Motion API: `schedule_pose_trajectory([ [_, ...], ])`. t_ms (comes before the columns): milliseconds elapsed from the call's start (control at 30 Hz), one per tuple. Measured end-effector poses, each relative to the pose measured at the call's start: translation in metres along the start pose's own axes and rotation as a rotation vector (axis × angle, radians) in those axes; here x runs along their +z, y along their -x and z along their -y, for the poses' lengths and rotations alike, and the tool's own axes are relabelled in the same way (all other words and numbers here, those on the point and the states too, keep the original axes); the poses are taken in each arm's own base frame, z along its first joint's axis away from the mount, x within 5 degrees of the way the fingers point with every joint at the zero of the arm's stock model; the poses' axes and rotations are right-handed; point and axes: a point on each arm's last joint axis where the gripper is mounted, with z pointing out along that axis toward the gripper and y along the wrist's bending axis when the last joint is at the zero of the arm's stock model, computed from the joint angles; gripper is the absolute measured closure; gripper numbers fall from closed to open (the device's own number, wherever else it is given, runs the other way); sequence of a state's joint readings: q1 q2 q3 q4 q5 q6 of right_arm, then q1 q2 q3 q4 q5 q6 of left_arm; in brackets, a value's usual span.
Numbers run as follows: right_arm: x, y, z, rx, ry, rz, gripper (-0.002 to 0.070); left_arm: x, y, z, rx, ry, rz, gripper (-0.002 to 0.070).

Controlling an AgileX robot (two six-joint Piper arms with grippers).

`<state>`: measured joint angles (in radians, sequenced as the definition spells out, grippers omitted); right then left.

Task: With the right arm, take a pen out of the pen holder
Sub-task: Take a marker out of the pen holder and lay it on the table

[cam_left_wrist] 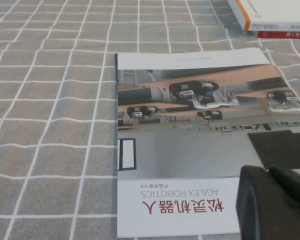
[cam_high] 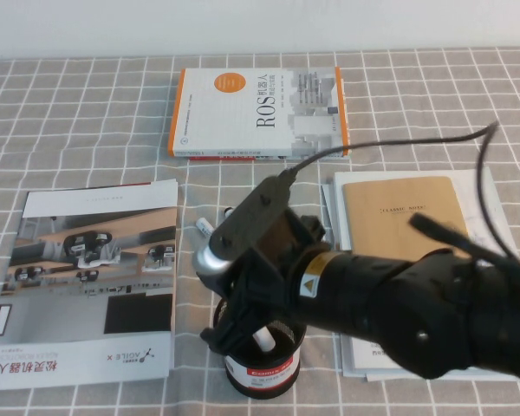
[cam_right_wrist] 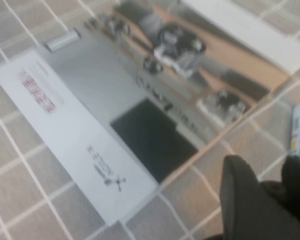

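A matt, woven grey-and-white checked cloth [cam_high: 69, 113] covers the counter. At 12 o'clock, a book [cam_high: 258, 111] shows a smooth, glossy white-and-orange paper cover. At 9 o'clock, a brochure [cam_high: 91, 282] of coated paper carries a soft sheen. At 3 o'clock, a notebook [cam_high: 399, 208] has a matt brown kraft-card cover. At 6 o'clock, a black pen holder [cam_high: 262, 373] looks like fine mesh, with a glossy red label. The right gripper [cam_high: 260, 334] above it and the left gripper [cam_left_wrist: 272, 202] are matt black plastic.
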<state>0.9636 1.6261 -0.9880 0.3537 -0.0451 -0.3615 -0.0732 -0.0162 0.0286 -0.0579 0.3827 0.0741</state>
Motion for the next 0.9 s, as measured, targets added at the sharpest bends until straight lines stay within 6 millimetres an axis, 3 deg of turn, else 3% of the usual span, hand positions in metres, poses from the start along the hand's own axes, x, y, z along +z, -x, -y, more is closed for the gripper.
schedule_pose_trajectory([
  [467, -0.067, 0.047, 0.001, -0.043, 0.000, 0.198, 0.0566, 0.000, 0.000, 0.000, 0.000, 0.000, 0.000, 0.0678],
  [900, -0.088, 0.069, 0.031, 0.054, -0.039, 0.194, 0.0566, 0.000, 0.000, 0.000, 0.000, 0.000, 0.000, 0.0678],
])
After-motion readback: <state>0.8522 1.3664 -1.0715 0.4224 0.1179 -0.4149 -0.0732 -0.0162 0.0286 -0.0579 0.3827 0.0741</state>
